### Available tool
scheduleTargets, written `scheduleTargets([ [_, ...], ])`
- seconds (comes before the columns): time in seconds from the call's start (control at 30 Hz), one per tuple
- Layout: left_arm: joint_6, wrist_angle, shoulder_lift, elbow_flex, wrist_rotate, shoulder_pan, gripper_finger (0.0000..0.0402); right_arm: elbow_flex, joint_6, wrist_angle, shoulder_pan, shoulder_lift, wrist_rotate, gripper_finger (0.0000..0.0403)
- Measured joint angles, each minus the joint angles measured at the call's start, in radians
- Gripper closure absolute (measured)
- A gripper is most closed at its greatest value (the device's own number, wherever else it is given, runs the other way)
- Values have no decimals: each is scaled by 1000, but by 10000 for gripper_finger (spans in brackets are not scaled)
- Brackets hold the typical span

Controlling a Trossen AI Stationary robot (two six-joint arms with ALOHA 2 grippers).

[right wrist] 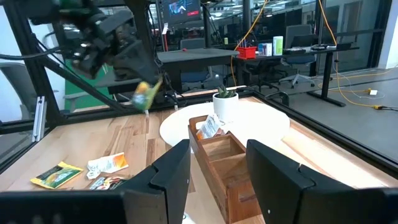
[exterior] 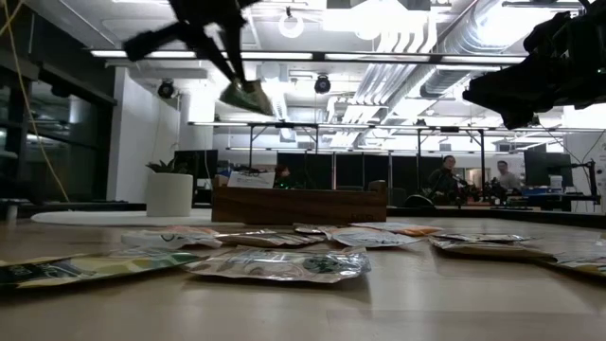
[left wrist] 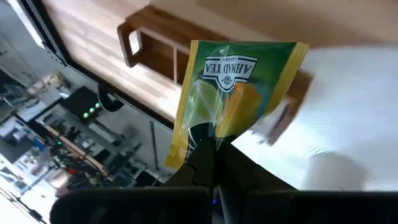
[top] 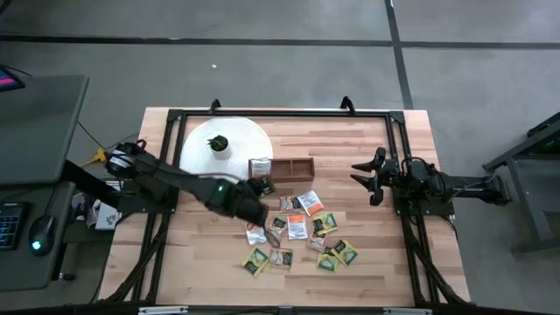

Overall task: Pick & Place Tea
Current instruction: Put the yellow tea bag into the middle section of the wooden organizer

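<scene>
My left gripper [top: 260, 186] hangs above the table, just near of the brown wooden box's [top: 282, 168] left end, shut on a green-and-yellow tea sachet [left wrist: 236, 87]. The low view shows that sachet [exterior: 248, 98] high above the box [exterior: 298, 204]. One white sachet [top: 260, 166] sticks up out of the box's left compartment. Several other tea sachets [top: 302, 229] lie flat on the wood, near of the box. My right gripper [top: 372, 175] waits open at the table's right, level, touching nothing. My left gripper pinches the green-and-yellow sachet between its two fingers at one edge [left wrist: 208, 138], the edge opposite its printed label. The fingers slant down from the table's left side. The sachet is lifted clear of table and box, tilted and hanging below the fingertips [exterior: 227, 66].
A large white round disc [top: 249, 144] lies at the far left with a small potted plant [top: 219, 143] on it. Black frame rails [top: 280, 114] run around the tabletop. Bare wood lies between the box and my right gripper.
</scene>
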Motion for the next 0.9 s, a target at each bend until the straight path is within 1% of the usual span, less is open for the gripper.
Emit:
scheduleTargets([
  [0.1, 138, 81, 0, 0, -13, 74, 401, 0, 0, 0, 0, 0, 0, 250],
  [0.23, 345, 277, 0, -15, -18, 169, 401, 0, 0, 0, 0, 0, 0, 250],
  [0.3, 450, 356, 1, -18, 32, 214, 401, 0, 0, 0, 0, 0, 0, 250],
  [0.37, 547, 428, 27, -17, 67, 253, 401, 0, 0, 0, 0, 0, 0, 250],
  [0.43, 610, 452, 54, -19, 90, 285, 401, 0, 0, 0, 0, 0, 0, 250],
  [0.57, 684, 491, 108, -16, 99, 335, 401, 0, 0, 3, 0, 1, 0, 250],
  [0.6, 687, 488, 121, -19, 88, 343, 401, 0, 0, 1, 0, 1, 0, 250],
  [0.67, 688, 556, 163, -18, 43, 355, 401, 0, 0, 0, 0, 0, 0, 250],
  [0.7, 687, 575, 180, -17, 36, 357, 401, 0, 0, 0, 0, 0, 0, 250],
  [0.77, 684, 568, 192, -21, 39, 363, 401, 0, 0, 0, 0, 0, 0, 250],
  [0.83, 683, 601, 209, -15, 58, 363, 401, 0, 0, 2, 0, 0, 0, 250],
  [0.9, 681, 579, 216, -20, 74, 361, 401, 0, 0, 0, 0, 0, 0, 250],
])
